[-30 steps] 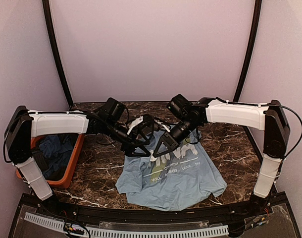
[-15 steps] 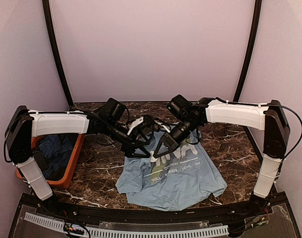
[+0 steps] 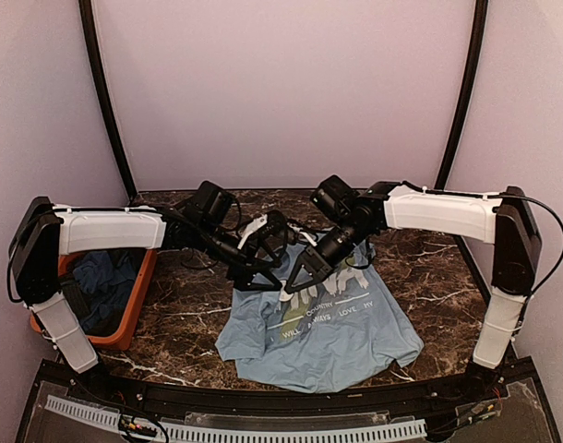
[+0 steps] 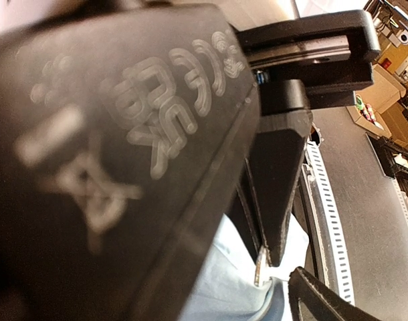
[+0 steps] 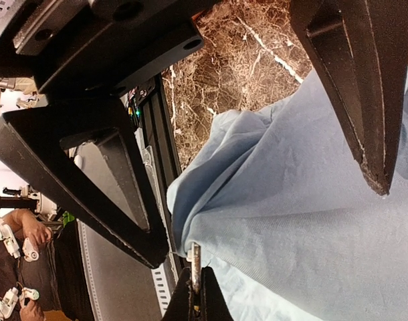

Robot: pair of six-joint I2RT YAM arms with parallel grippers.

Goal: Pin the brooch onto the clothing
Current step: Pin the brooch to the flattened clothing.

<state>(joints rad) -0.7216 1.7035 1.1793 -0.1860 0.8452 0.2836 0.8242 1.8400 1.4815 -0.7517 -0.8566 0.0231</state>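
you see an orange bin holding dark blue garments, well left of the fingers, on the marble table.

A: What sort of place is it?
B: A robotics lab, with a closed-in test booth. Plain lilac panels wall in a marble-patterned table. The left arm and right arm are mounted at its near edge, above a slotted cable duct.
A: And beyond the booth?
B: The wrist views catch cardboard boxes and a person's forearm.
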